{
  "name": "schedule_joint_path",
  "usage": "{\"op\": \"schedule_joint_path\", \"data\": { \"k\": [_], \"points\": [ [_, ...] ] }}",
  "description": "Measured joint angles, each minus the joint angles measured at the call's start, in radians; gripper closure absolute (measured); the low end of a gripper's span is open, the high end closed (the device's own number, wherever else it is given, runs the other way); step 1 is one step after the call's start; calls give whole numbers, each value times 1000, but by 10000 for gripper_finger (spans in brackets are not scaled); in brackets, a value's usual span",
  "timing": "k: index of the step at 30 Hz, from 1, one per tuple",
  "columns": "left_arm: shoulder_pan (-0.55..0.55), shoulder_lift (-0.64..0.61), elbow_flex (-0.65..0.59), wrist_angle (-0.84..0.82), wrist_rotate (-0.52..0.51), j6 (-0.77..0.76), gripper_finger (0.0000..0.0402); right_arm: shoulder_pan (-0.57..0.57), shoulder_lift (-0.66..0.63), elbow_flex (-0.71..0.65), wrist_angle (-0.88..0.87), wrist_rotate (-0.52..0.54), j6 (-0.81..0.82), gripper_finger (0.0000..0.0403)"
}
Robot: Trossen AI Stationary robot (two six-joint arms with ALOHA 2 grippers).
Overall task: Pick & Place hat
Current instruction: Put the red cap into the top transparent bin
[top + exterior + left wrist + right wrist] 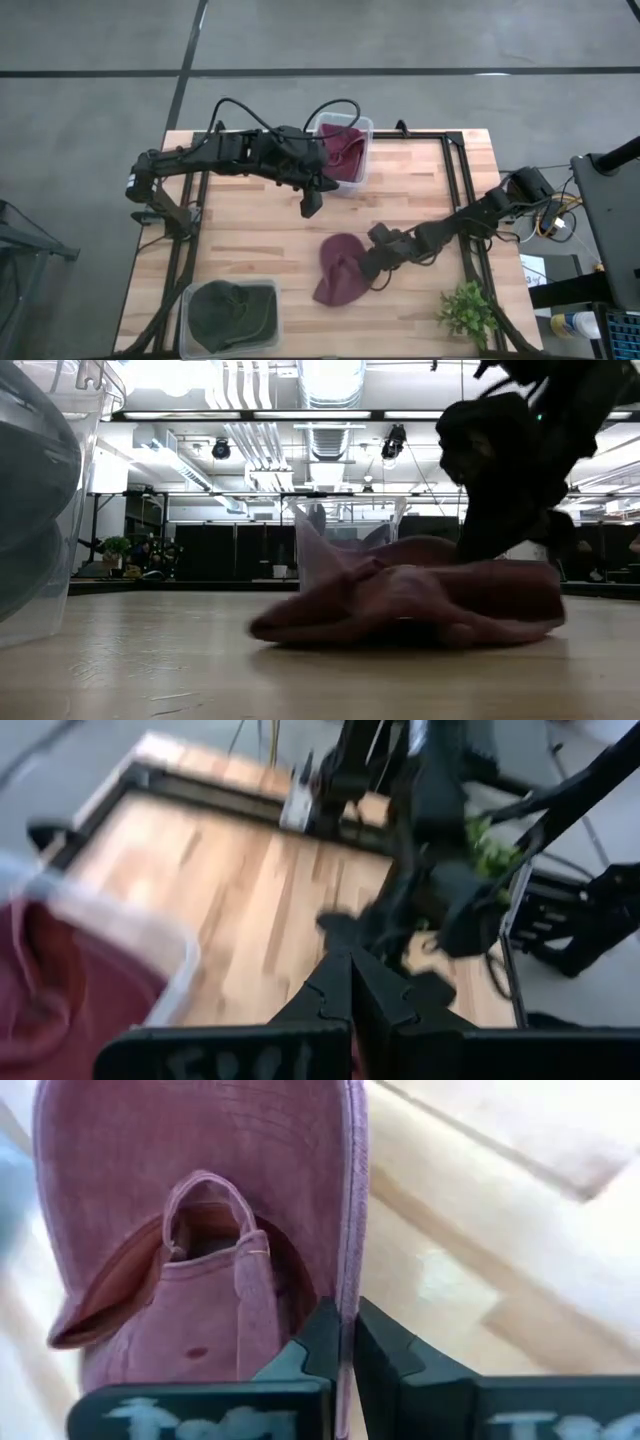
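The step in hand is the grasp: the right gripper is low over the middle of the table, and its fingers are pinched together on the edge of the maroon hat; the right wrist view shows the thin rim of fabric caught between them. The hat lies flat on the wood, crumpled, near the table's centre, and the low view shows it resting on the surface, not yet lifted. The left gripper is clenched with nothing in it, hovering beside the clear bin at the far edge, which already contains a maroon hat. A second clear bin at the near left corner holds a dark green hat. In my judgement the next move calls for a clean vertical lift, checking that the thin pinch on the edge holds, then carriage to a bin; which bin cannot be told from these views.
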Motion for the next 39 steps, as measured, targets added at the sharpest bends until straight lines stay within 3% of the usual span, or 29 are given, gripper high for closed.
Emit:
{"op": "schedule_joint_path", "data": {
  "k": [10,19,27,39],
  "points": [
    [-5,-13,1,-168,27,-85,394,4,-33,305,-490,107,-281,392],
    [-30,2,0,-169,48,-97,323,1,-39,634,-823,252,-462,393],
    [-53,13,-1,-161,49,-100,263,-4,-38,746,-896,316,-552,393],
    [-53,66,-2,-158,-27,-102,254,-4,-37,787,-893,344,-680,392]
  ]
}}
